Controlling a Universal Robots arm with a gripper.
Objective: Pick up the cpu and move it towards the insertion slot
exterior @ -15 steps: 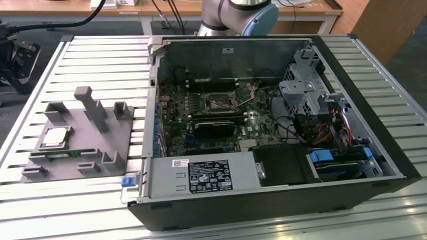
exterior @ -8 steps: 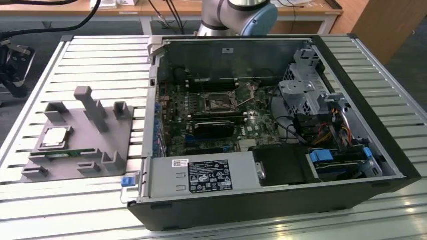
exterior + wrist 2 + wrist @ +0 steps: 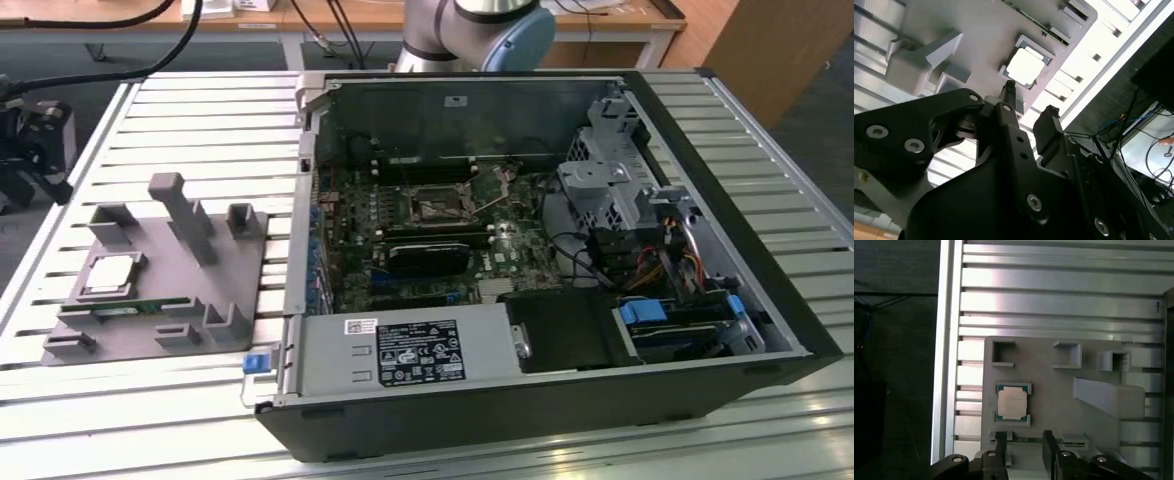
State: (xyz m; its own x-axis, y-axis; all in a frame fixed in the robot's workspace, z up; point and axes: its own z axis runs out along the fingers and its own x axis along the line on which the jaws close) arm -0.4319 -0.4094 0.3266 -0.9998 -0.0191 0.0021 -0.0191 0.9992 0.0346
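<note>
**A:** Starting at the exterior view's left: where is the cpu point(image 3: 114, 275)?

**B:** In its square recess on the grey tray point(image 3: 167, 285), lying flat with its metal face up. The tray rests on the slatted table point(image 3: 200, 110), and the green memory stick point(image 3: 127, 308) lies just beside the chip.

**A:** And the gripper point(image 3: 1024, 439)?

**B:** In the first wrist view it hangs above the tray, with its fingers point(image 3: 1000, 445) over the edge by the memory stick. They are near the chip but clear of it. In the second wrist view the jaws are spread with nothing between them, and the chip shows beyond the tips.

**A:** So nothing is picked up yet?

**B:** I'd say not. The grasp has not been made, so the lift and the carry are both left to do.

**A:** Further right, then?

**B:** The open computer case point(image 3: 534, 420) sits beside the tray. On its motherboard point(image 3: 514, 235) is the insertion slot point(image 3: 437, 207), a small square with a metal frame and a dark centre. It looks vacant. It is well apart from the chip, with the case wall between them.

**A:** How far along, overall?

**B:** The very start, I judge. The gripper is above the right tray, and everything else is undone.
</note>
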